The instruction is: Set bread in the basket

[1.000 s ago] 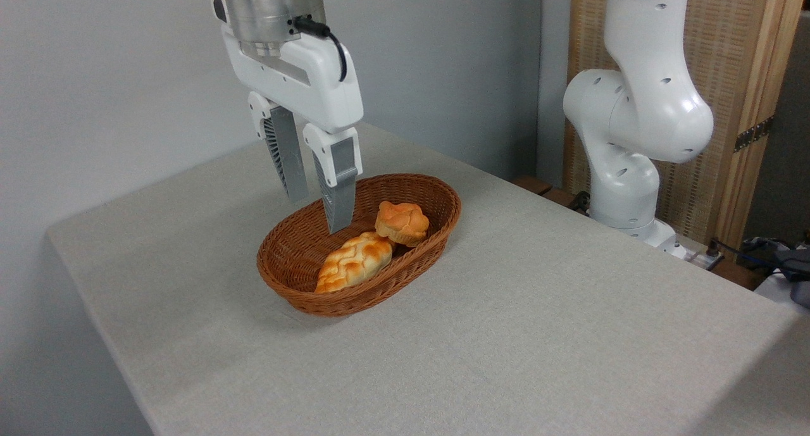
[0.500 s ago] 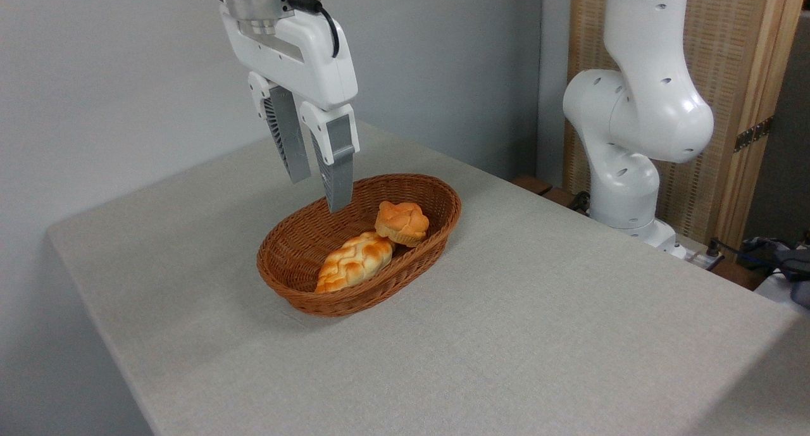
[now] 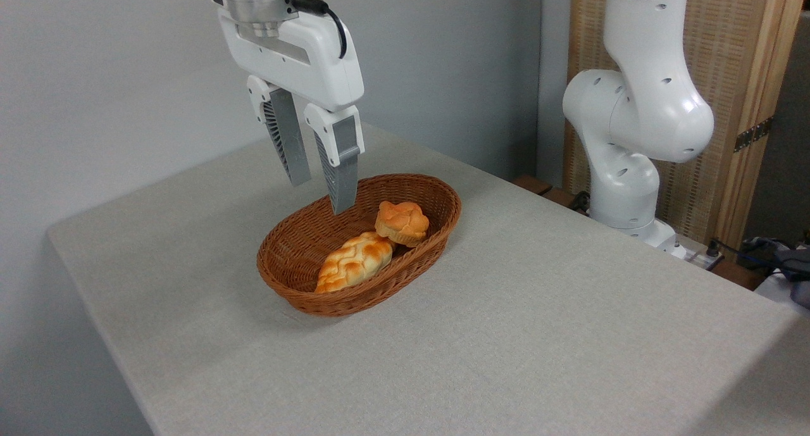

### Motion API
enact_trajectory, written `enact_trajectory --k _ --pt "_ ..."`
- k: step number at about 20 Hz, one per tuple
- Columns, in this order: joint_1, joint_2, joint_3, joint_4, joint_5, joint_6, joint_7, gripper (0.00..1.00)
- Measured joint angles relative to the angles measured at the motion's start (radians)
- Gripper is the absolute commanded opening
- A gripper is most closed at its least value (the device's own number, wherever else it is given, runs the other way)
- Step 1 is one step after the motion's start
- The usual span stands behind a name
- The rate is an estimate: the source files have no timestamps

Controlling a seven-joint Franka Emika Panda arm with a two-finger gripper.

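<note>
The bread (image 3: 402,222), a small round orange-golden bun, lies inside the brown wicker basket (image 3: 297,293) at its far right end, resting against a longer braided loaf (image 3: 354,261). My gripper (image 3: 321,197) hangs above the basket's back left rim, open, with nothing between its grey fingers. It is up and to the left of the bread and touches neither bread nor basket.
The basket sits mid-table on a grey cloth-covered table (image 3: 506,335). The arm's white base (image 3: 633,138) stands at the back right beside a wooden screen (image 3: 747,75). Table edges run along the left and back.
The gripper barely moved, staying above the basket. It stayed open and empty. Both breads and the basket did not move.
</note>
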Motion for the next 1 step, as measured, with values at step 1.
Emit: enact_trajectory --k 1 --pt "0.000 0.000 0.000 0.000 0.000 0.000 0.000 1.00"
